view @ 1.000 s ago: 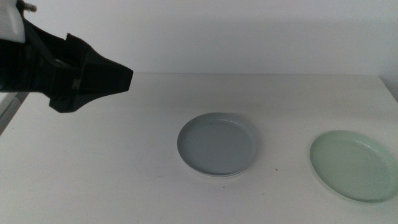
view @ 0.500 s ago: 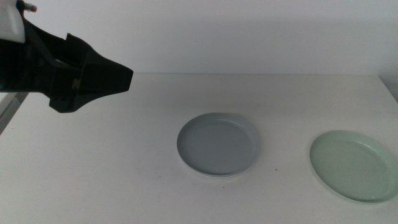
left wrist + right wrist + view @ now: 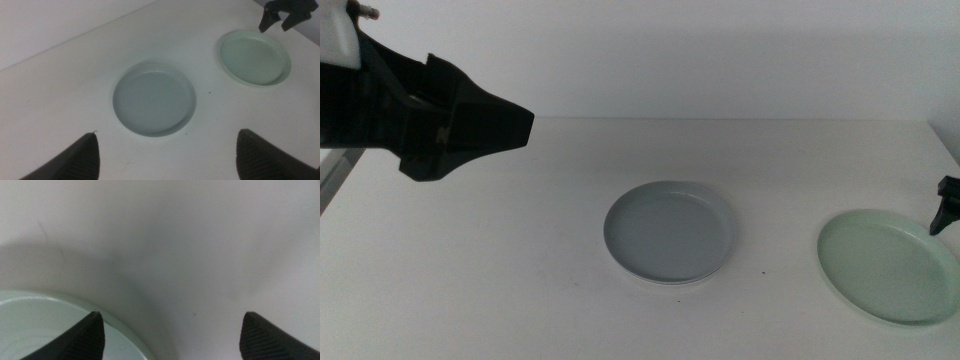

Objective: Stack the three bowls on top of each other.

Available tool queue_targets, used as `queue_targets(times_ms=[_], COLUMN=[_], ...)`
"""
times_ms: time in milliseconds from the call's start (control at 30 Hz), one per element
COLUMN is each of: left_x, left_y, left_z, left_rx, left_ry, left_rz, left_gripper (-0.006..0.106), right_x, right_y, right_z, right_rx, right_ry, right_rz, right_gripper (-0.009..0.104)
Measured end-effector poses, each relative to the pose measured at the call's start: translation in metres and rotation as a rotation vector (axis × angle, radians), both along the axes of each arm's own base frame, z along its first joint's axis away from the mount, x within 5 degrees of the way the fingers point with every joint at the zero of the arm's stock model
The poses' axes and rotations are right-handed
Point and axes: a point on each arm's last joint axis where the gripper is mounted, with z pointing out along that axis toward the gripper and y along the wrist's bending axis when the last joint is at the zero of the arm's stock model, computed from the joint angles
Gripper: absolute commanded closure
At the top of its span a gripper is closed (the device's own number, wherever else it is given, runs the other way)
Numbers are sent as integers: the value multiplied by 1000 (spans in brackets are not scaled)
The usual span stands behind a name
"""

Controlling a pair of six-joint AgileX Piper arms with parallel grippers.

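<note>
The grey bowl (image 3: 670,232) sits mid-table. The pale mint green bowl (image 3: 890,265) lies alone at the right. My right gripper (image 3: 948,205) comes in at the right edge, just above that bowl's far right rim, open and empty. Its wrist view shows the mint rim (image 3: 45,305) below the spread jaws. My left gripper (image 3: 520,125) hangs high at the far left, open and empty. In the left wrist view, the grey bowl (image 3: 154,97) lies ahead.
The white table (image 3: 520,260) ends at a pale back wall. Its right edge (image 3: 945,150) runs close behind the mint bowl. A small dark speck (image 3: 763,270) lies between the two bowl spots.
My right gripper has entered the middle view at the right edge, beside the mint bowl. The left arm and the bowls have not moved.
</note>
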Motion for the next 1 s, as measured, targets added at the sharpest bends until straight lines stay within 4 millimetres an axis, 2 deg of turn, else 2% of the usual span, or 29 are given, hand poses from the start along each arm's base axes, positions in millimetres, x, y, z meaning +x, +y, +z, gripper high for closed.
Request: queue_targets(times_ms=[267, 367, 433, 500, 600, 700, 800, 867, 1000], left_x=[0, 0, 0, 0, 0, 0, 0, 0, 0], left_y=[0, 0, 0, 0, 0, 0, 0, 0, 0], left_z=[0, 0, 0, 0, 0, 0, 0, 0, 0], left_rx=[0, 0, 0, 0, 0, 0, 0, 2, 2], left_ry=[0, 0, 0, 0, 0, 0, 0, -1, -1], left_rz=[0, 0, 0, 0, 0, 0, 0, 1, 1], left_gripper=[7, 7, 7, 7, 7, 7, 7, 7, 7], right_x=[-1, -2, -2, -2, -2, -4, -3, 1, 18], right_y=[3, 3, 3, 4, 6, 10, 14, 22, 61], right_z=[-19, -20, -21, -22, -24, -22, -5, 20, 74], right_rx=[52, 52, 55, 65, 86, 131, 122, 95, 59], right_ry=[73, 74, 77, 80, 86, 102, 77, 23, -111], right_rz=[15, 21, 26, 32, 41, 29, 36, 58, 131], right_gripper=[26, 34, 43, 60, 99, 97, 97, 97, 97])
